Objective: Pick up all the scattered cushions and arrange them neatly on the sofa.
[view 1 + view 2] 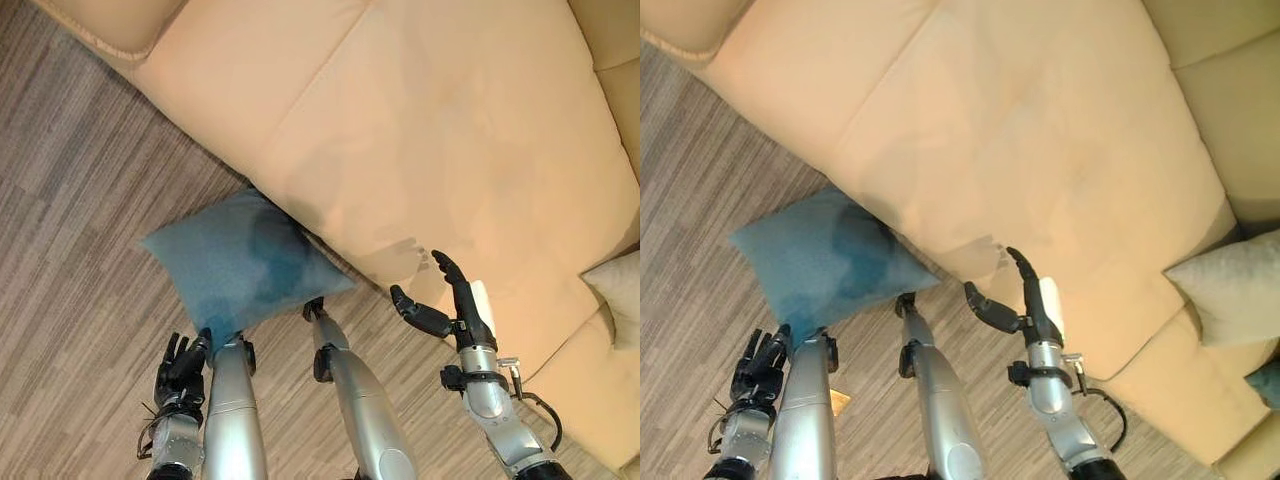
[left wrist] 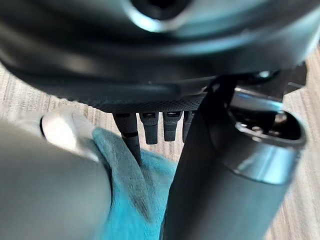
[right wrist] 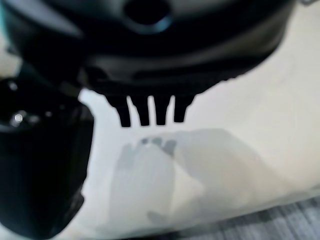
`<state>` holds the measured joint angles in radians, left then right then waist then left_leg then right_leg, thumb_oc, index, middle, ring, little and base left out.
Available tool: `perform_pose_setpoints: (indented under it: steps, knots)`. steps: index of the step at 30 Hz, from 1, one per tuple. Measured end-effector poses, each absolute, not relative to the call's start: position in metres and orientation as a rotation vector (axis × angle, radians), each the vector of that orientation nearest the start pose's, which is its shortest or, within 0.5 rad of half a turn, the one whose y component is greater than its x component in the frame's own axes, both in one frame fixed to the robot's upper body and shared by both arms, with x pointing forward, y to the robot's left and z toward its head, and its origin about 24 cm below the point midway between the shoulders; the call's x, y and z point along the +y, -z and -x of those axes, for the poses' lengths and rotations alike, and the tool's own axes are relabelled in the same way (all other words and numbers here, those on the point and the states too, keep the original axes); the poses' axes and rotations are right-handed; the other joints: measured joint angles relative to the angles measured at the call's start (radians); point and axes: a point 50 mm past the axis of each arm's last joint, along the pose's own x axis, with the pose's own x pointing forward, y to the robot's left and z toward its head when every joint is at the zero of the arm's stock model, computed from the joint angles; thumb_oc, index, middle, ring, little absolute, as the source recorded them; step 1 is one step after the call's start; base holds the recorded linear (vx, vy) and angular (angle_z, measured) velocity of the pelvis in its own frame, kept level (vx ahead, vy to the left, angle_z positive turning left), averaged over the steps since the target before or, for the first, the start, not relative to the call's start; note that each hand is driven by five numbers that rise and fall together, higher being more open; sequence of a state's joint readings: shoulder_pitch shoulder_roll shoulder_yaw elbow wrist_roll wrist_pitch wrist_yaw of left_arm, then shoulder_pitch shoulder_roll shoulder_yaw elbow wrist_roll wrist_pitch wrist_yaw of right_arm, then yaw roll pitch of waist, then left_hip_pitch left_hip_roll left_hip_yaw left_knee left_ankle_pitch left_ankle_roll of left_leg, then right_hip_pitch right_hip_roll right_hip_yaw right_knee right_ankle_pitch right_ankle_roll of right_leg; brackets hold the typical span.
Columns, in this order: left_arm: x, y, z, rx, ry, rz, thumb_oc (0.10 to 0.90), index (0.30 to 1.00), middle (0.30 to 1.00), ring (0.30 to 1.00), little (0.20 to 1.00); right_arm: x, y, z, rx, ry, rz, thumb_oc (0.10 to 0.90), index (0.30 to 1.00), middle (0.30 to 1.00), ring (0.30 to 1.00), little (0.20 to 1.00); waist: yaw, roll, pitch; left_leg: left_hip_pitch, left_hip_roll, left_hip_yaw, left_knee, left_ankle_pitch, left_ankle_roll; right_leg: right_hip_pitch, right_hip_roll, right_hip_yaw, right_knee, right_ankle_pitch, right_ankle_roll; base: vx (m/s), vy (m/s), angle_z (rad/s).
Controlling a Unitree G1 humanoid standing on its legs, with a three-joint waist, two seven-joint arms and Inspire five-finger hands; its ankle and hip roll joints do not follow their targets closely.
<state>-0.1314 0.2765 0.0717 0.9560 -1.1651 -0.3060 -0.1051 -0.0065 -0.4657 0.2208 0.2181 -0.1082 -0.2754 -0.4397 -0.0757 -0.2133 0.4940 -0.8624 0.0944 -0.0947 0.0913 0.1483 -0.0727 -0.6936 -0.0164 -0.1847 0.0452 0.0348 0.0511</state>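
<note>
- Blue cushion lies on the striped floor, its far corner tucked against the sofa's front edge.
- Left hand hangs low at the cushion's near corner; its fingers reach the blue cloth, though I cannot tell if they grip it.
- Right hand hovers at the sofa's front edge, fingers spread, holding nothing.
- Sofa, tan, spans the far side.
- Beige cushion sits at its right end.

teal cushion, tan sofa, grey-streaked floor
</note>
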Motion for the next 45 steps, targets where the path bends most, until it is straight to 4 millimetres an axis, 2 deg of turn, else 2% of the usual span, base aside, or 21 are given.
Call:
perform_pose_setpoints:
  steps: [2, 9, 10, 11, 14, 24, 29, 33, 34, 35, 36, 37, 38, 39, 41, 42, 43, 45]
  knots:
    - [0.278, 0.079, -0.213, 0.266, -0.629, 0.769, 0.800, 0.900, 0.900, 0.900, 0.900, -0.216, -0.032, -0.245, -0.138, 0.182, 0.542, 0.800, 0.900, 0.900, 0.900, 0.900, -0.009, -0.003, -0.002, -0.046, -0.006, -0.019, 0.014, -0.001, 0.001, -0.034, -0.001, -0.006, 0.005, 0.000, -0.001, 0.02, 0.023, 0.16]
    - [0.287, 0.066, -0.223, 0.212, -0.607, 0.751, 0.800, 0.900, 0.900, 0.900, 0.900, -0.207, -0.029, -0.244, -0.148, 0.164, 0.525, 0.800, 0.900, 0.900, 0.900, 0.900, -0.051, -0.005, -0.003, -0.173, -0.030, -0.028, 0.083, -0.023, 0.022, -0.126, -0.020, -0.025, 0.018, 0.005, 0.007, 0.05, 0.022, 0.04]
    - [0.287, 0.064, -0.224, 0.207, -0.606, 0.749, 0.750, 0.825, 0.825, 0.825, 0.825, -0.205, -0.028, -0.243, -0.146, 0.158, 0.525, 0.800, 0.900, 0.900, 0.900, 0.900, -0.055, -0.008, -0.004, -0.188, -0.031, -0.029, 0.095, -0.027, 0.024, -0.135, -0.021, -0.026, 0.020, 0.006, 0.008, 0.04, 0.026, -0.03]
    - [0.289, 0.061, -0.225, 0.191, -0.601, 0.744, 0.400, 0.300, 0.300, 0.300, 0.300, -0.203, -0.029, -0.243, -0.154, 0.146, 0.528, 0.800, 0.900, 0.900, 0.900, 0.900, -0.056, -0.008, -0.005, -0.207, -0.031, -0.029, 0.109, -0.033, 0.026, -0.149, -0.021, -0.025, 0.020, 0.007, 0.010, 0.04, 0.028, -0.05]
    - [0.291, 0.054, -0.230, 0.165, -0.588, 0.728, 0.400, 0.300, 0.300, 0.300, 0.300, -0.201, -0.027, -0.243, -0.149, 0.143, 0.527, 0.800, 0.900, 0.900, 0.900, 0.900, -0.063, -0.008, -0.006, -0.243, -0.036, -0.028, 0.138, -0.040, 0.033, -0.173, -0.024, -0.019, 0.022, 0.014, 0.017, 0.02, 0.015, -0.03]
    - [0.297, 0.042, -0.238, 0.166, -0.645, 0.633, 0.400, 0.300, 0.300, 0.300, 0.300, -0.200, -0.029, -0.243, -0.160, 0.141, 0.520, 0.800, 0.900, 0.900, 0.900, 0.900, -0.102, -0.015, -0.010, -0.241, -0.041, -0.006, 0.178, -0.051, 0.045, -0.165, -0.033, 0.008, 0.022, 0.036, 0.031, 0.01, 0.001, -0.05]
    - [0.292, 0.041, -0.240, 0.171, -0.641, 0.619, 0.400, 0.300, 0.300, 0.300, 0.300, -0.201, -0.025, -0.242, -0.143, 0.142, 0.526, 0.800, 0.900, 0.900, 0.900, 0.900, -0.087, -0.015, -0.011, -0.230, -0.041, -0.002, 0.179, -0.050, 0.046, -0.156, -0.034, 0.013, 0.022, 0.039, 0.030, 0.00, -0.004, -0.01]
    - [0.289, 0.038, -0.244, 0.179, -0.624, 0.585, 0.400, 0.300, 0.300, 0.300, 0.300, -0.200, -0.026, -0.242, -0.147, 0.136, 0.521, 0.800, 0.900, 0.900, 0.900, 0.900, -0.071, -0.018, -0.013, -0.164, -0.040, 0.007, 0.176, -0.050, 0.046, -0.099, -0.037, 0.025, 0.025, 0.039, 0.029, 0.00, 0.044, -0.01]
    - [0.294, 0.031, -0.251, 0.181, -0.621, 0.571, 0.400, 0.300, 0.300, 0.300, 0.300, -0.199, -0.026, -0.242, -0.146, 0.128, 0.517, 0.800, 0.900, 0.900, 0.900, 0.900, -0.071, -0.019, -0.013, -0.145, -0.041, 0.016, 0.175, -0.050, 0.045, -0.084, -0.040, 0.033, 0.024, 0.039, 0.029, 0.01, 0.094, -0.11]
    - [0.308, 0.019, -0.267, 0.255, -0.625, 0.526, 0.400, 0.300, 0.300, 0.300, 0.300, -0.201, -0.024, -0.243, -0.121, 0.102, 0.523, 0.800, 0.900, 0.900, 0.900, 0.900, -0.058, -0.032, -0.023, -0.101, -0.038, 0.032, 0.176, -0.060, 0.051, -0.050, -0.038, 0.055, 0.031, 0.037, 0.029, 0.00, 0.015, -0.30]
    - [0.315, 0.000, -0.275, 0.179, -0.617, 0.493, 0.400, 0.300, 0.300, 0.300, 0.300, -0.201, -0.026, -0.242, -0.126, 0.099, 0.516, 0.800, 0.900, 0.900, 0.900, 0.900, -0.063, -0.058, -0.054, -0.078, -0.030, 0.059, 0.169, -0.060, 0.051, -0.046, -0.043, 0.068, 0.037, 0.039, 0.029, 0.00, 0.030, -0.35]
    - [0.318, -0.010, -0.277, 0.133, -0.606, 0.486, 0.400, 0.300, 0.300, 0.300, 0.300, -0.205, -0.028, -0.243, -0.129, 0.105, 0.525, 0.800, 0.900, 0.900, 0.900, 0.900, -0.058, -0.061, -0.057, -0.066, -0.031, 0.062, 0.165, -0.059, 0.051, -0.040, -0.044, 0.076, 0.040, 0.039, 0.030, 0.01, 0.038, -0.26]
    - [0.323, -0.036, -0.285, 0.043, -0.566, 0.465, 0.400, 0.300, 0.300, 0.300, 0.300, -0.213, -0.033, -0.243, -0.136, 0.129, 0.534, 0.800, 0.900, 0.900, 0.900, 0.900, -0.059, -0.061, -0.057, -0.043, -0.035, 0.069, 0.161, -0.057, 0.052, -0.022, -0.049, 0.078, 0.043, 0.041, 0.031, 0.00, 0.039, -0.06]
    - [0.318, -0.058, -0.293, -0.031, -0.485, 0.444, 0.400, 0.300, 0.300, 0.300, 0.300, -0.226, -0.036, -0.244, -0.121, 0.170, 0.542, 0.800, 0.900, 0.900, 0.900, 0.900, -0.060, -0.063, -0.057, -0.001, -0.039, 0.078, 0.144, -0.047, 0.056, 0.006, -0.056, 0.082, 0.050, 0.041, 0.032, 0.00, 0.109, -0.01]
    - [0.322, -0.079, -0.296, -0.109, -0.442, 0.410, 0.400, 0.300, 0.300, 0.300, 0.300, -0.238, -0.036, -0.243, -0.101, 0.217, 0.526, 0.800, 0.900, 0.900, 0.900, 0.900, -0.058, -0.055, -0.080, 0.044, -0.050, 0.085, 0.131, -0.049, 0.058, 0.045, -0.065, 0.084, 0.042, 0.040, 0.034, 0.00, 0.109, -0.03]
    - [0.321, -0.087, -0.298, -0.103, -0.397, 0.371, 0.400, 0.300, 0.300, 0.300, 0.300, -0.251, -0.038, -0.243, -0.089, 0.237, 0.524, 0.800, 0.900, 0.900, 0.900, 0.900, -0.054, -0.054, -0.083, 0.101, -0.052, 0.102, 0.103, -0.058, 0.052, 0.083, -0.074, 0.100, 0.043, 0.032, 0.041, 0.05, 0.079, -0.18]
    - [0.323, -0.080, -0.293, -0.077, -0.396, 0.340, 0.400, 0.300, 0.300, 0.300, 0.300, -0.260, -0.039, -0.242, -0.080, 0.272, 0.517, 0.800, 0.900, 0.900, 0.900, 0.900, -0.054, -0.040, -0.115, 0.149, -0.063, 0.120, 0.078, -0.060, 0.055, 0.112, -0.087, 0.112, 0.035, 0.024, 0.053, 0.00, 0.119, -0.23]
    - [0.321, -0.063, -0.280, -0.025, -0.395, 0.341, 0.400, 0.300, 0.300, 0.300, 0.300, -0.270, -0.036, -0.236, -0.046, 0.274, 0.545, 0.800, 0.900, 0.900, 0.900, 0.900, -0.048, -0.009, -0.130, 0.243, -0.080, 0.142, 0.044, -0.049, 0.072, 0.193, -0.101, 0.120, 0.009, 0.038, 0.057, 0.01, 0.095, -0.17]
